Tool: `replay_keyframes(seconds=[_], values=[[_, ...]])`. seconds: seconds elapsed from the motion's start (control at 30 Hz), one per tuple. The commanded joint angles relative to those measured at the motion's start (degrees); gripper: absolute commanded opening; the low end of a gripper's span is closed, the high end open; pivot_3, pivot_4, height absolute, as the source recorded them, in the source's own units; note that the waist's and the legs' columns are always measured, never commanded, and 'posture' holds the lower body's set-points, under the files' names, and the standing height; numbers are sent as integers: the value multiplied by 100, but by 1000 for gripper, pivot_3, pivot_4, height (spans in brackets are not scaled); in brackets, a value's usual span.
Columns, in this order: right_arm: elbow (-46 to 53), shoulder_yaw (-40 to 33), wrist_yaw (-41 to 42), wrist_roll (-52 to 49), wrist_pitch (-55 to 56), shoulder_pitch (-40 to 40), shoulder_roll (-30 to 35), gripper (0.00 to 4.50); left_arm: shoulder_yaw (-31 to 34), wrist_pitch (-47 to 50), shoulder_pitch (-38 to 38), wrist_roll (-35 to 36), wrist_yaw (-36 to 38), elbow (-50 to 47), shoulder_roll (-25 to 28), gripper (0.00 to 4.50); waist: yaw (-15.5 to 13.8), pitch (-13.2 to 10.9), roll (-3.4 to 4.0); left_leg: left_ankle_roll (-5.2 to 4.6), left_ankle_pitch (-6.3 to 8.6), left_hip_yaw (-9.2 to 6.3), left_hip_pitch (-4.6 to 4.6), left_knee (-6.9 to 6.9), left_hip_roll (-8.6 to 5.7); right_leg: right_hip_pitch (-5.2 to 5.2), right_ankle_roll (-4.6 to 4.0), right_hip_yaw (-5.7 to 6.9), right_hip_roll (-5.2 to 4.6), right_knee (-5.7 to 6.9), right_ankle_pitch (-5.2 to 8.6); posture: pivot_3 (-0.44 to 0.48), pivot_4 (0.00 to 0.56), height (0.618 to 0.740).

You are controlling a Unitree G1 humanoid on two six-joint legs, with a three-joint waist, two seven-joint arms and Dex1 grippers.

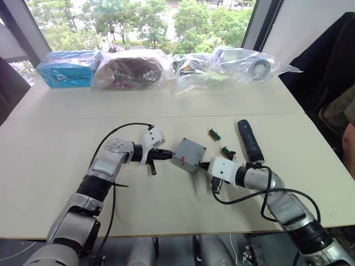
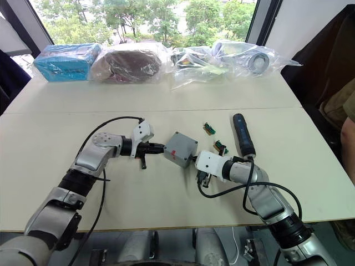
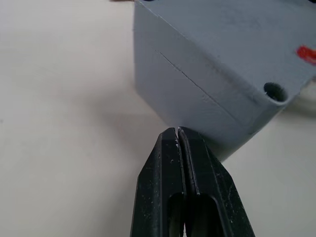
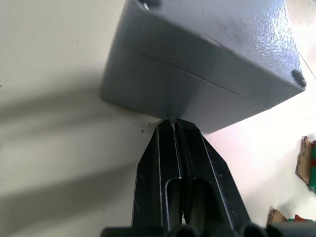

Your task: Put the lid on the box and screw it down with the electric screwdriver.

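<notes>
The grey box (image 1: 187,159) stands in the middle of the table with the lid (image 1: 190,150) seated on top; a seam line runs round the side and a small red mark sits on the lid. My left gripper (image 1: 170,154) is shut, its tips touching the box's left side (image 3: 197,106). On the opposite side my right gripper (image 1: 203,165) is shut too, tips against the box's lower edge (image 4: 173,84). The electric screwdriver (image 1: 249,141), dark and pen-shaped, lies on the table to the right of the box, beyond my right wrist.
Two small green parts (image 1: 214,133) (image 1: 227,151) lie between box and screwdriver. Plastic-bagged items (image 1: 130,68), a blue package (image 1: 69,67) and more bags (image 1: 233,64) line the far edge. A person's arm (image 1: 349,144) is at the right edge.
</notes>
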State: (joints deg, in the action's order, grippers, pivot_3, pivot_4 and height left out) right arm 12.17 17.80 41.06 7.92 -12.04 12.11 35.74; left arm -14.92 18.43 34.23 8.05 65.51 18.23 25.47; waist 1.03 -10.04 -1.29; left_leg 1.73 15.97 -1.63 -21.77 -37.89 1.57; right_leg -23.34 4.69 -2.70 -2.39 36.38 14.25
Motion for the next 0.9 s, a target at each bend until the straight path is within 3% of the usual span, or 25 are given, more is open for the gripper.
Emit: replay_keyframes(seconds=[0.03,0.43,0.73,0.9], values=[[169,66,208,-106,230,192,-113,37,-137,180,-161,165,365,-598,118,0,3,-1,1,0,0,0,-2,0,0,-2,0,0,0,0,0,0,150,740],[-63,293,830,-112,469,472,-325,37,55,429,-592,212,472,-1323,539,0,10,-16,2,0,0,-2,-6,1,2,-8,0,1,1,1,0,0,150,740],[-220,287,821,57,558,559,-368,37,130,539,-882,316,631,-1656,978,0,7,-25,7,0,0,0,-6,5,5,-11,-1,2,2,1,0,0,150,740],[-12,-62,674,-7,412,320,-227,37,322,539,-1012,448,656,-1773,1278,0,0,-34,7,0,0,0,-8,5,5,-12,-1,2,1,1,0,0,150,740]])
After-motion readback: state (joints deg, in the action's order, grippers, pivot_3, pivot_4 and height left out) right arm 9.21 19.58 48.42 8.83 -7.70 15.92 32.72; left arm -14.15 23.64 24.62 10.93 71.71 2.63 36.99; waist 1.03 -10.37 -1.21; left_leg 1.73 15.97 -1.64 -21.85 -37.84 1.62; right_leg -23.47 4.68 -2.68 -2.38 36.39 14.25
